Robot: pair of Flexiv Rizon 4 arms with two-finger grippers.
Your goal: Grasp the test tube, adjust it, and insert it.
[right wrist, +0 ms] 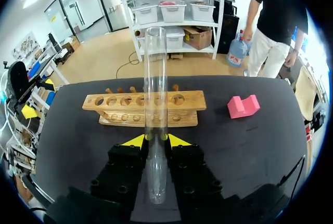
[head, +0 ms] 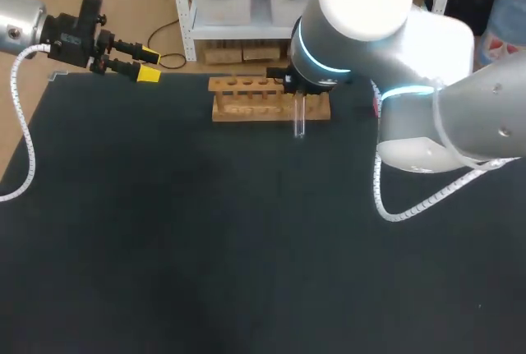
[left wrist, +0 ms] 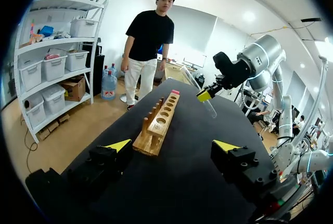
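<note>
A clear glass test tube (right wrist: 155,78) is clamped between the yellow tips of my right gripper (right wrist: 156,140), which is shut on it. The tube points out past the fingers toward the wooden rack (right wrist: 143,108). In the head view the tube (head: 299,117) hangs upright just in front of the rack (head: 267,98), near its right end, with its lower end above the mat. The right arm's big joint hides the gripper there. In the left wrist view the tube (left wrist: 210,108) is tilted beside the rack (left wrist: 161,122). My left gripper (head: 149,63) is open and empty at the table's far left corner.
A pink block (right wrist: 243,106) lies on the black mat to the right of the rack, and shows past the rack's far end (left wrist: 175,92) in the left wrist view. The rack has a row of several holes along its top.
</note>
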